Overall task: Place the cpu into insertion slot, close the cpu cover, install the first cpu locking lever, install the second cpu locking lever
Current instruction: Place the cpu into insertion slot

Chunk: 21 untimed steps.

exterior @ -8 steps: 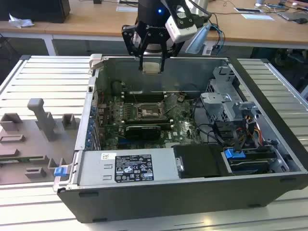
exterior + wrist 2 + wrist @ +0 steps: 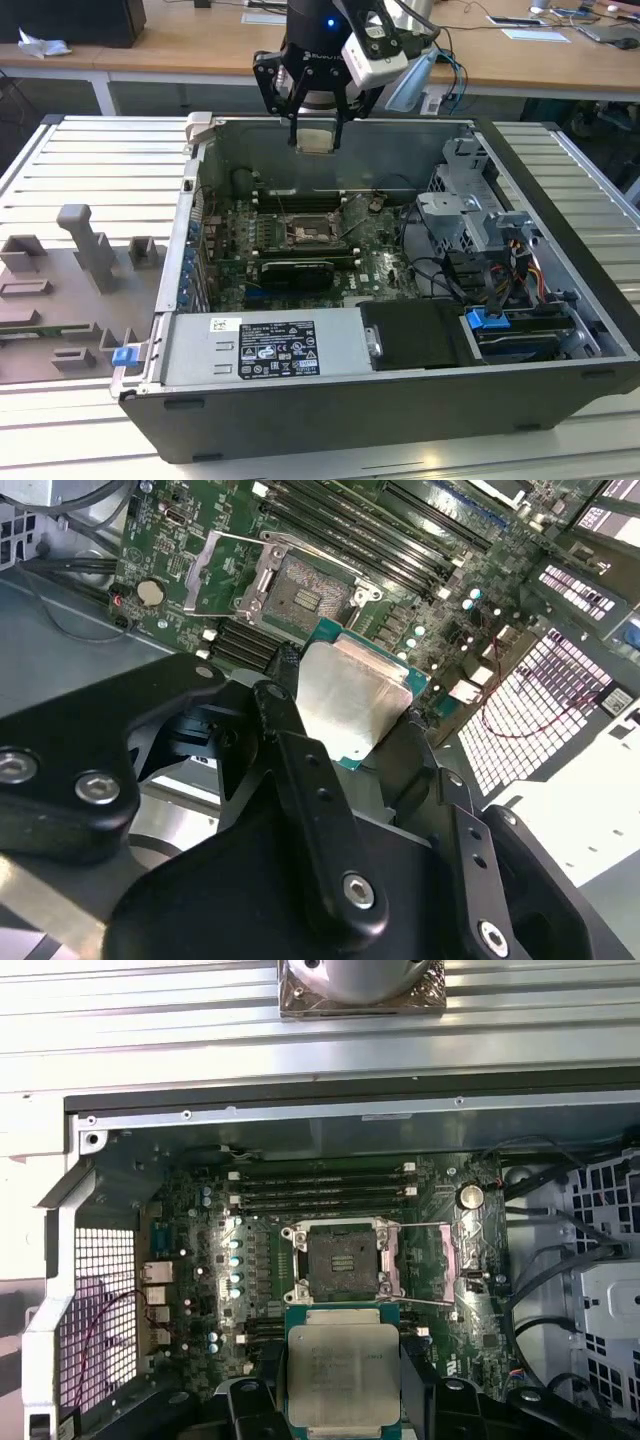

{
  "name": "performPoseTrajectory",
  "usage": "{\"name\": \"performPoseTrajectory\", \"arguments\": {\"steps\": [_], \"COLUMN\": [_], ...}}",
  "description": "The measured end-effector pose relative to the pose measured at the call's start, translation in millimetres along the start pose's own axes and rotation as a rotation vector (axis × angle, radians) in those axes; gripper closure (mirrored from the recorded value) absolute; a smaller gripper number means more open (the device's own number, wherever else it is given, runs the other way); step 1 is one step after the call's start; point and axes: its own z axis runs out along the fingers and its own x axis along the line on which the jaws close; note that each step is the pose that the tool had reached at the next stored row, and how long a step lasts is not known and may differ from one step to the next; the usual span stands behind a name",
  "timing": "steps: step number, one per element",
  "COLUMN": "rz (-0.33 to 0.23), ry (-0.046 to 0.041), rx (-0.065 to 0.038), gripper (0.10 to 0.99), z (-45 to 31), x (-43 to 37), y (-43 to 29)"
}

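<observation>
While claw [image 2: 317, 142] grips cpu [image 2: 343, 1375] by opposite edges, chip hangs above open computer case [image 2: 300, 425], well apart from empty insertion slot [image 2: 340, 1260]; cpu cover [image 2: 432, 1260] hinged open beside slot.

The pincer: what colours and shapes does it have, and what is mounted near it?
The pincer is black, with jointed bar-like fingers fastened by silvery round pins. Above it a blue light glows, a pale grey camera box sits beside, and dark cables trail off.
</observation>
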Motion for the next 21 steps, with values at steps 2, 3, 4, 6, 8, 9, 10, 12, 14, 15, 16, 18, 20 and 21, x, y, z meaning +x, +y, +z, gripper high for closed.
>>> {"name": "performPoseTrajectory", "arguments": {"steps": [2, 3, 4, 6, 8, 9, 10, 12, 14, 15, 16, 18, 20, 21], "rz": [0.005, 0.009, 0.013, 0.023, 0.03, 0.036, 0.044, 0.119, 0.135, 0.153, 0.168, 0.184, 0.208, 0.216], "ry": [-0.0004, -0.0008, -0.0012, -0.0021, -0.0027, -0.0032, -0.004, -0.0106, -0.0122, -0.0137, -0.015, -0.0165, -0.0187, -0.0193], "rx": [0.0, 0.0, 0.0, 0.0, -0.001, -0.001, -0.001, -0.002, -0.002, -0.003, -0.003, -0.003, -0.004, -0.004], "gripper": [0.545, 0.545, 0.545, 0.545, 0.545, 0.545, 0.545, 0.545, 0.545, 0.545, 0.545, 0.545, 0.545, 0.545], "z": [0.0, 0.0, 0.0, 0.0, 0.0, 0.0, 0.0, 0.3, 0.3, 0.4, 0.4, 0.5, 0.5, 0.5], "x": [0.0, 0.0, 0.0, 0.0, 0.0, 0.0, 0.0, 0.0, 0.0, 0.0, 0.0, 0.0, 0.0, 0.0], "y": [0.0, 0.0, 0.0, 0.0, 0.0, 0.0, 0.0, 0.0, 0.0, 0.0, 0.0, 0.0, -0.1, 0.0]}}
